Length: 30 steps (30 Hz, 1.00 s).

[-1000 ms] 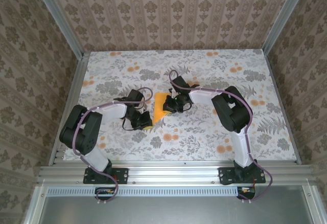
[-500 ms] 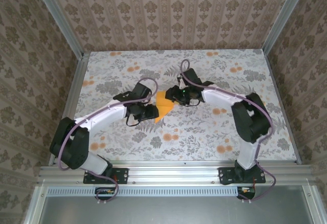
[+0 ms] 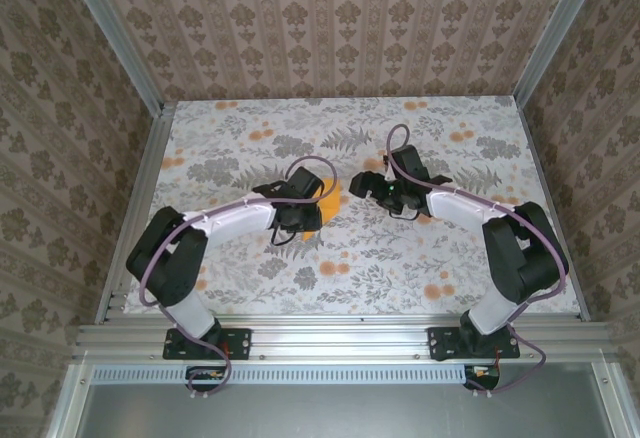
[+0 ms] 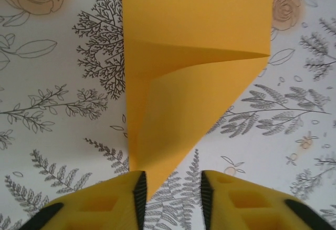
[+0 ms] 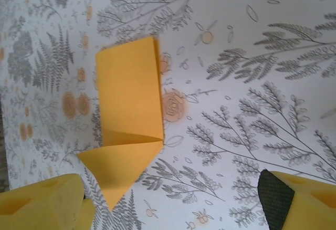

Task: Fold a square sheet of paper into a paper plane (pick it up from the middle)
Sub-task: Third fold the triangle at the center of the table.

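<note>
Left pincer [image 4: 170,193] is seen jaws apart, right pincer [image 5: 168,204] spread wide, both just unclamped. The creased, pointed bright orange-yellow paper sheet [image 4: 194,83] is released, flat just ahead of both, tip between left jaws; corner fold judged done, more folds remain.
</note>
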Available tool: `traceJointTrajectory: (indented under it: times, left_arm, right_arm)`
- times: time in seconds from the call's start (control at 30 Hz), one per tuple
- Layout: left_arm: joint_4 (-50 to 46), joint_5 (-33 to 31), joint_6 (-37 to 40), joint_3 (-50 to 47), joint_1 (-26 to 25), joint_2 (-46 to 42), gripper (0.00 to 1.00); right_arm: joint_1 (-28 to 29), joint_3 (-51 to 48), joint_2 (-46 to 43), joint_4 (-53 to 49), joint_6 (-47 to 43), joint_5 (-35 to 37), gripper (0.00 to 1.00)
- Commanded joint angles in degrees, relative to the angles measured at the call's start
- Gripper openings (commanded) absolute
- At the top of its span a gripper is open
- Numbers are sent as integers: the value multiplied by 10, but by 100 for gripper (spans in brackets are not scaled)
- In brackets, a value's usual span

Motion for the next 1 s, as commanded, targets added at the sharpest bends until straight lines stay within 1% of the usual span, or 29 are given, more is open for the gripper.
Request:
traceJointTrajectory:
  times: [0.0,0.07,0.2,0.33,0.47,0.6,0.67,0.87,0.97]
  left_arm:
    - [5,-10,7,34,17,16,27]
    - [-1,-4,8,42,25,28,23]
    - [-4,8,17,55,35,62,20]
    - [-16,8,20,72,43,92,17]
    - [-11,1,24,71,48,102,15]
    - [-6,2,30,66,53,113,14]
    - [-5,3,30,61,54,112,13]
    - [3,8,29,48,56,110,12]
    - [2,9,27,45,59,110,12]
  right_arm:
    - [-1,-2,7,57,-5,-28,89]
    - [0,-7,14,81,7,-45,89]
    - [1,-22,26,118,27,-67,88]
    - [8,-28,34,124,34,-79,87]
    - [21,-24,53,133,33,-92,83]
    - [34,-9,81,134,46,-100,73]
    - [36,2,94,124,59,-105,66]
    - [49,26,129,115,79,-118,55]
    - [53,35,149,123,97,-120,53]
